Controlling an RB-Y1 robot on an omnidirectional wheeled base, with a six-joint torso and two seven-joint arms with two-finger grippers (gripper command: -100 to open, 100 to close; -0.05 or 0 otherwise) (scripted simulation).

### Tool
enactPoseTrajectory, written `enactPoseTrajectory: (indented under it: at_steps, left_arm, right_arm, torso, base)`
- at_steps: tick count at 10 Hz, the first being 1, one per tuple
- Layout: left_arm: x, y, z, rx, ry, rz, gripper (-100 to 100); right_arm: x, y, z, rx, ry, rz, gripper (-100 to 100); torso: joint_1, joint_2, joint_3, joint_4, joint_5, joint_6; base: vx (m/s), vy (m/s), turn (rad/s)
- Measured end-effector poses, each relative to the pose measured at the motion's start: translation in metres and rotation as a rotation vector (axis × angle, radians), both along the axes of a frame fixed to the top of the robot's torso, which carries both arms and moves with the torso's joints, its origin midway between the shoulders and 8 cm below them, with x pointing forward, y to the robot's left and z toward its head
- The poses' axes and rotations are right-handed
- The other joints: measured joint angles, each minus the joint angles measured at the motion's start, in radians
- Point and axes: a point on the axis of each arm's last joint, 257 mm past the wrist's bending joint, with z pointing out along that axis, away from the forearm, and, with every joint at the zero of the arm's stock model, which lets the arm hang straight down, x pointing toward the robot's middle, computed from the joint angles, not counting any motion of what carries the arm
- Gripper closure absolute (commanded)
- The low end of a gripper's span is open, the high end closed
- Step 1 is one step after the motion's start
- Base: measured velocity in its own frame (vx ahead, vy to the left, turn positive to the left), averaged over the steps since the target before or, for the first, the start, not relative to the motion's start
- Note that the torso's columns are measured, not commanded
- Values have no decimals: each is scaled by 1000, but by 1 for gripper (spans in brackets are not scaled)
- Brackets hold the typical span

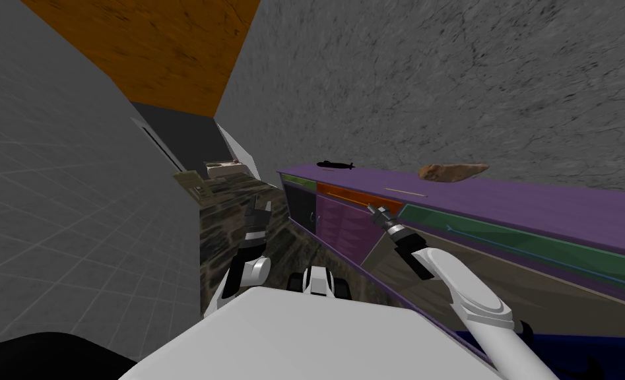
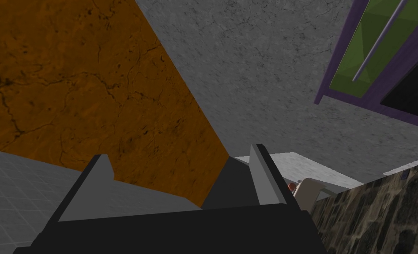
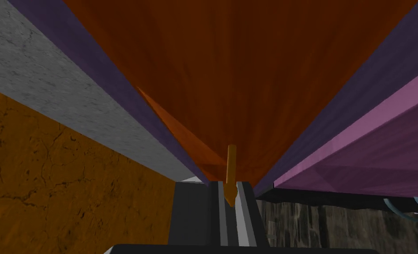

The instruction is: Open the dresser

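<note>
The dresser (image 1: 502, 198) is long and purple, with an orange drawer front (image 1: 350, 196), a magenta door (image 1: 340, 224) below it and a green drawer front (image 1: 502, 234) beside it. My right gripper (image 1: 377, 212) reaches to the orange drawer. In the right wrist view it (image 3: 231, 194) is shut on the thin orange handle (image 3: 231, 163) that stands off the orange front (image 3: 247, 66). I cannot tell how far the drawer is out. My left gripper (image 1: 259, 211) hangs left of the dresser's end, open and holding nothing (image 2: 181, 172).
On the dresser top lie a black object (image 1: 335, 164), a brown lump (image 1: 453, 171) and a thin stick (image 1: 406, 192). A grey tiled wall (image 1: 73, 218) runs along my left, with dark patterned floor (image 1: 231, 224) between it and the dresser. A small box (image 1: 192, 181) stands at the far end.
</note>
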Motion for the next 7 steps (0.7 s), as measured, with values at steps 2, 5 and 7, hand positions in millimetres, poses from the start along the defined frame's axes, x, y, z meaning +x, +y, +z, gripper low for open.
enactPoseTrajectory:
  at_steps: [2, 5, 7]
  left_arm:
    - [0, 0, 0, 0, 0, 0, 0]
    - [0, 0, 0, 0, 0, 0, 0]
    - [0, 0, 0, 0, 0, 0, 0]
  right_arm:
    - [-2, 2, -1, 0, 5, 9, 100]
    - [-6, 5, -3, 2, 12, 21, -100]
    - [-4, -4, 9, -1, 12, 27, -100]
  torso:
    - [-1, -3, -2, 2, 1, 1]
    - [-5, -6, -5, 5, 3, 1]
    - [1, -6, -5, 4, 4, 0]
  base:
    - [-143, 118, -48]
    - [-92, 71, -32]
    - [19, 77, -47]
